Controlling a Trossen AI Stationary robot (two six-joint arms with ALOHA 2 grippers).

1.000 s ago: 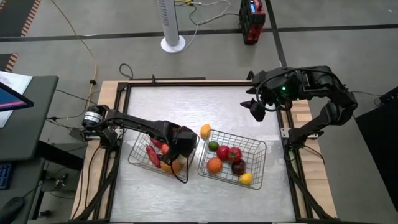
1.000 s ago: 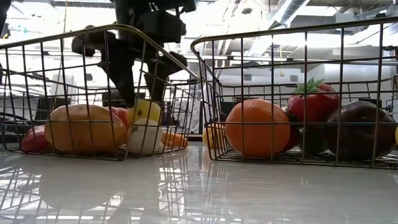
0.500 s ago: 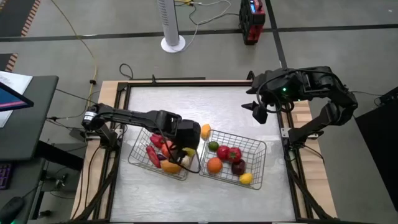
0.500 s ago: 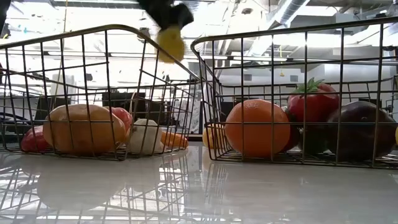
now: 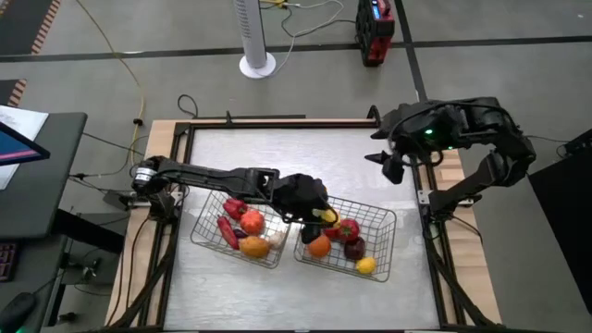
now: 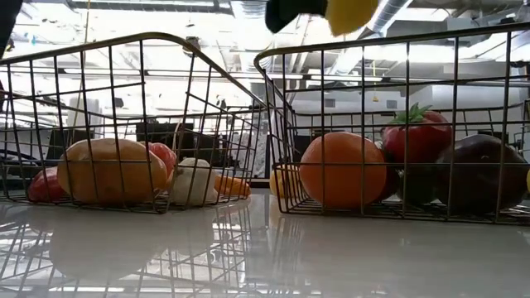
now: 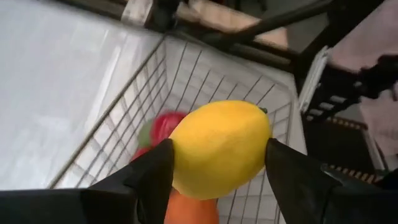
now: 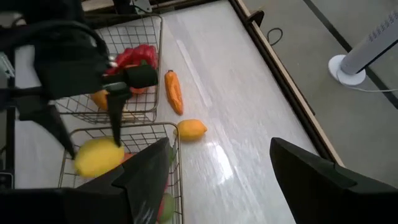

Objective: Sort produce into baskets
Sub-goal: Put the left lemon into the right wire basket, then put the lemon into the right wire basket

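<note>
My left gripper (image 5: 319,211) hangs over the right wire basket (image 5: 379,220), shut on a yellow lemon (image 7: 221,148). The lemon also shows at the top of the low view (image 6: 352,10). An orange (image 6: 341,170), a tomato (image 6: 416,136), a maroon fruit (image 6: 480,172) and other produce lie in that basket. The left basket (image 5: 205,233) holds red and orange produce (image 5: 250,222) and a whitish piece (image 6: 192,180). My right gripper (image 8: 221,186) stays high at the table's far right, open and with nothing between its fingers. My left gripper pinches the lemon between its two fingers, one on each of two opposite sides (image 7: 180,155) around its middle. The fingers (image 7: 152,177) come slanting down from the table's left. The lemon is lifted clear, above the rim of the right basket.
A carrot (image 8: 174,92) and a yellow-orange fruit (image 8: 191,129) lie on the table, outside the baskets, at their far side. A bare white tabletop (image 5: 277,153) stretches behind the baskets to the wooden frame (image 5: 166,129).
My left gripper has risen out of the left basket with the lemon and gone toward the table's right, ending over the right basket. Its wrist has rolled on the way. The lemon has been lifted clear of the other produce there.
</note>
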